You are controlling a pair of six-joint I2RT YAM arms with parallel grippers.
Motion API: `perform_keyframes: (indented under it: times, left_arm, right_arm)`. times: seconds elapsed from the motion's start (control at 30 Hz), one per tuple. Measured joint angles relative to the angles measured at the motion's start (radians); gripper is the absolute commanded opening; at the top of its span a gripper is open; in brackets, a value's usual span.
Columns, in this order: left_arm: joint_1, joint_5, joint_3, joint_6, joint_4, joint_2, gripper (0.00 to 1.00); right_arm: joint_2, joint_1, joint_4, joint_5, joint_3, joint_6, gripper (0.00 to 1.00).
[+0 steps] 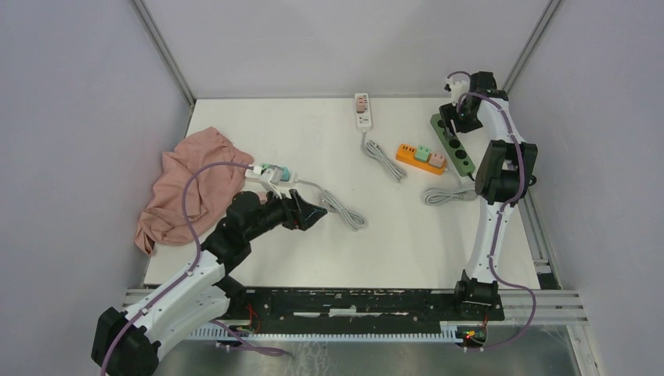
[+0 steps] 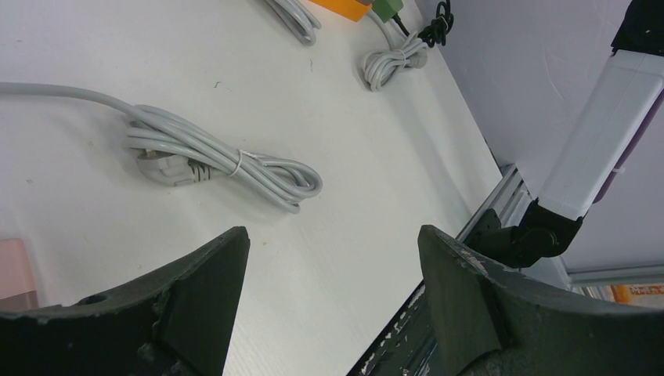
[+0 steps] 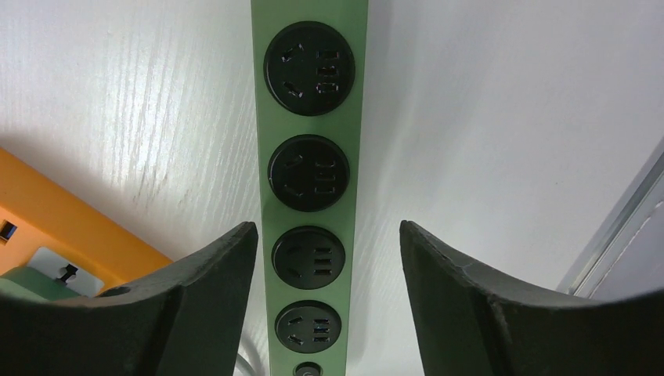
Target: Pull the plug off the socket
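Your left gripper [image 1: 319,213] hangs over the white table [image 1: 391,235] with its jaws spread wide and nothing between them. In the left wrist view the gripper [image 2: 333,235] looks out at a coiled grey cable [image 2: 227,164], tied in a bundle and lying apart from the fingertips.

The cable runs back to a small white-and-green power strip [image 1: 277,173] just beside the pink cloth [image 1: 192,184]. What looks like a white plug [image 1: 256,168] above that strip is on your left arm's own purple cable, though it is too small to tell for sure.

Your right gripper [image 1: 449,119] is at the far right, also open and holding nothing. Its fingers [image 3: 211,274] straddle the green power strip [image 3: 310,129] without touching it, and all four black sockets seen there are bare. An orange power strip [image 1: 420,157] lies just beside the green one.
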Motion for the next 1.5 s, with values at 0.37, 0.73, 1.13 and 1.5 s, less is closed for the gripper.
perform_keyframes:
  times: [0.37, 0.73, 1.13, 1.5]
  left_arm:
    - [0.0, -0.008, 0.0, 0.0, -0.004, -0.021, 0.87]
    - [0.0, -0.03, -0.011, -0.018, 0.001, -0.017, 0.87]
    - [0.0, -0.157, -0.015, -0.154, 0.035, 0.073, 0.86]
    - [0.0, -0.488, 0.17, -0.388, -0.167, 0.338, 0.85]
  right_arm:
    - [-0.112, -0.005, 0.013, -0.071, -0.08, 0.025, 0.75]
    - [-0.507, -0.013, 0.135, -0.269, -0.391, 0.089, 0.77]
    - [-0.816, -0.013, 0.123, -0.509, -0.612, 0.14, 0.77]
    - [-1.185, -0.013, 0.204, -0.747, -0.897, 0.239, 0.82]
